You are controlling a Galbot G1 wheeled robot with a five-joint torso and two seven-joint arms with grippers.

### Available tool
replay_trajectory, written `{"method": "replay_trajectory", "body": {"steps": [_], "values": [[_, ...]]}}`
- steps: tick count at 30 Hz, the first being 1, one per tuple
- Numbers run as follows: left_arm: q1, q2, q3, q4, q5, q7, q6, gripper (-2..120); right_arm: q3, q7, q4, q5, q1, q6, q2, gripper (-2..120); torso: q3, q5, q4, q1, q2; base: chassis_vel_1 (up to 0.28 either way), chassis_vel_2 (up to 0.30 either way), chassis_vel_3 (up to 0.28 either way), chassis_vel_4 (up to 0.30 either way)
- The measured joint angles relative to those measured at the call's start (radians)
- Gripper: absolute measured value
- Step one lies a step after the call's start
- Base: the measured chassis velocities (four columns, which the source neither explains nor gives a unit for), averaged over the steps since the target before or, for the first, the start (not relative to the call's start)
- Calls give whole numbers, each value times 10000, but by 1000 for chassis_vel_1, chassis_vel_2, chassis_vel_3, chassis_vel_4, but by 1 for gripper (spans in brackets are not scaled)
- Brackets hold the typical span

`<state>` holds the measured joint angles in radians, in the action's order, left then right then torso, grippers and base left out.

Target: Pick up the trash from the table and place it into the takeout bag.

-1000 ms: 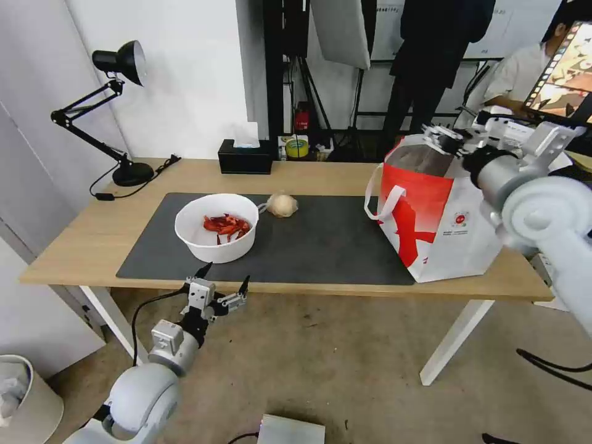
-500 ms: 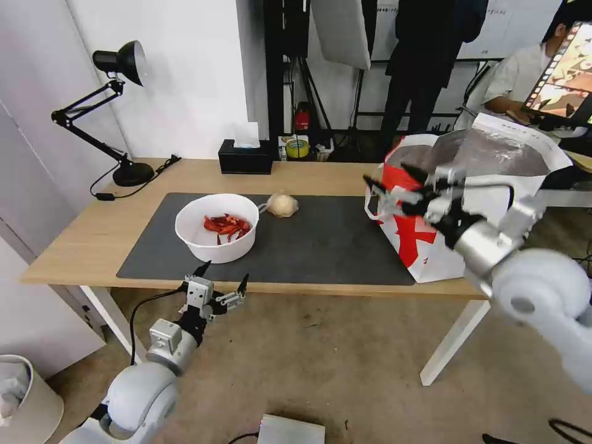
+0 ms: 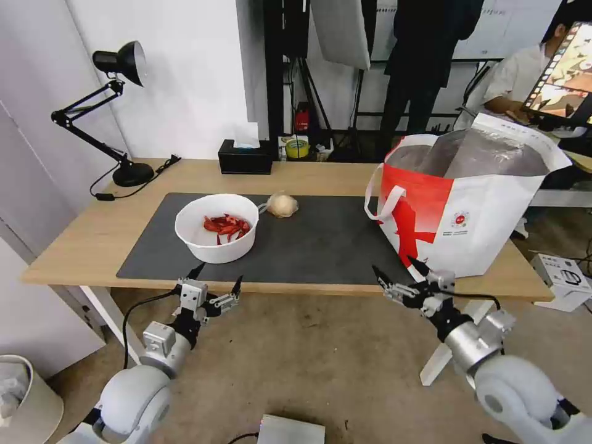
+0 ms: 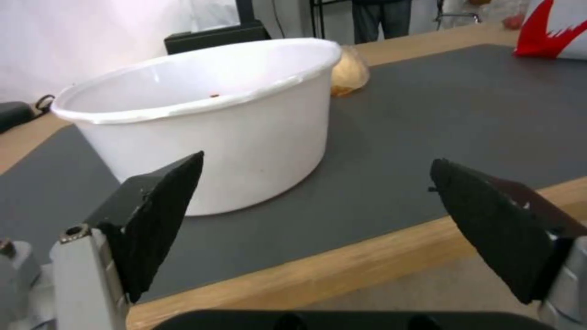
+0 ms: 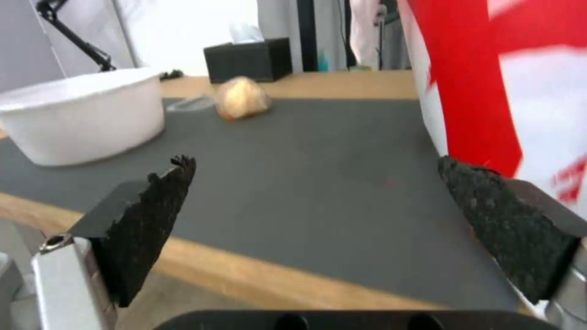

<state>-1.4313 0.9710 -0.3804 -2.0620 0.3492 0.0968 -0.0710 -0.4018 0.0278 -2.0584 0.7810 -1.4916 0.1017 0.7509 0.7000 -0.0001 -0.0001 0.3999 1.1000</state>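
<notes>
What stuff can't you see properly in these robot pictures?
- Inside the takeout bag: in the head view its own walls hide the bottom.
- The bowl: the left wrist view is too low to see over its rim to the floor of it.
- The beige lump in the small bag: blurred in the right wrist view, so what it is stays unclear.
- The bag's top: cut off by the right wrist view's edge.

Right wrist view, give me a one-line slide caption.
Open right end effector above the table edge, facing the white bowl, bagged beige lump and takeout bag.
</notes>
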Motion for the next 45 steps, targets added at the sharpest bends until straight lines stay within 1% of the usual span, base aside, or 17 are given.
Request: {"method": "replay_trajectory", "body": {"steps": [17, 21, 24, 25, 28, 29, 31, 32, 33, 35, 37, 38, 40, 41, 43, 44, 45], "values": [[-195, -18, -236, -1, -36, -1, -3, 100, 90, -71, 180, -417, -321, 199, 438, 100, 0, 0, 1, 0, 0, 0, 0, 0, 0], [-151, -22, -242, 29, -37, 1, -6, 100, 431, -84, 263, -296, 216, 147, 423, 100, 0, -1, -2, 0, 0, 0, 0, 0, 0], [-142, -16, -280, 28, -29, 6, -9, 100, 1365, -84, 574, 193, 1589, -117, 296, 100, 1, 1, 0, 1, 0, 0, 0, 0, 0], [-142, -16, -280, 28, -29, 6, -9, 100, 1365, -84, 574, 193, 1589, -117, 296, 100, 1, 1, 0, 1, 0, 0, 0, 0, 0], [-181, -8, -358, -23, -28, 17, -30, 100, 2907, 144, 1251, 799, 4055, -506, 208, 100, 1, 1, 0, 1, 0, 0, 0, 0, 0], [-181, -8, -358, -23, -28, 17, -30, 100, 2907, 144, 1251, 799, 4055, -506, 208, 100, 1, 1, 0, 1, 0, 0, 0, 0, 0], [-212, 10, -462, -39, -22, 23, -41, 100, 4242, 293, 1985, 1206, 5952, -689, 399, 100, 3, -1, 6, 3, -1, 0, 0, 0, 0], [-228, 17, -501, -44, -19, 25, -43, 100, 4651, 321, 2263, 1317, 6488, -735, 528, 100, 3, -1, 6, 3, -1, 0, 0, 0, 0], [-228, 17, -501, -44, -19, 25, -43, 100, 4651, 321, 2263, 1317, 6488, -735, 528, 100, 3, -1, 6, 3, -1, 0, 0, 0, 0], [-290, 43, -613, -52, -11, 28, -46, 100, 5779, 372, 3236, 1566, 8087, -832, 1049, 100, 3, 0, 1, 1, -2, 0, 0, 0, 0], [-355, 73, -722, -47, -6, 28, -48, 100, 6564, 400, 4289, 1638, 9423, -847, 1672, 100, 3, -1, 3, 2, -1, 0, 0, 0, 0], [-355, 73, -722, -47, -6, 28, -48, 100, 6564, 400, 4289, 1638, 9423, -847, 1672, 100, 3, -1, 3, 2, -1, 0, 0, 0, 0], [-399, 92, -794, -16, -4, 28, -48, 100, 7039, 407, 5198, 1696, 10339, -890, 2293, 100, 3, -2, 3, 3, -2, 0, 0, 0, 0], [-399, 92, -794, -16, -4, 28, -48, 100, 7039, 407, 5198, 1696, 10339, -890, 2293, 100, 3, -2, 3, 3, -2, 0, 0, 0, 0], [-434, 121, -852, 32, -2, 28, -45, 100, 7521, 386, 6624, 1920, 11420, -1155, 3216, 100, 2, -3, 3, 2, -1, 0, 0, 0, 0], [-435, 134, -859, 50, -2, 27, -41, 100, 7642, 361, 7147, 1970, 11735, -1301, 3514, 100, 2, -1, 3, 2, -1, 0, 0, 0, 0], [-435, 134, -859, 50, -2, 27, -41, 100, 7642, 361, 7147, 1970, 11735, -1301, 3514, 100, 2, -1, 3, 2, -1, 0, 0, 0, 0]]}}
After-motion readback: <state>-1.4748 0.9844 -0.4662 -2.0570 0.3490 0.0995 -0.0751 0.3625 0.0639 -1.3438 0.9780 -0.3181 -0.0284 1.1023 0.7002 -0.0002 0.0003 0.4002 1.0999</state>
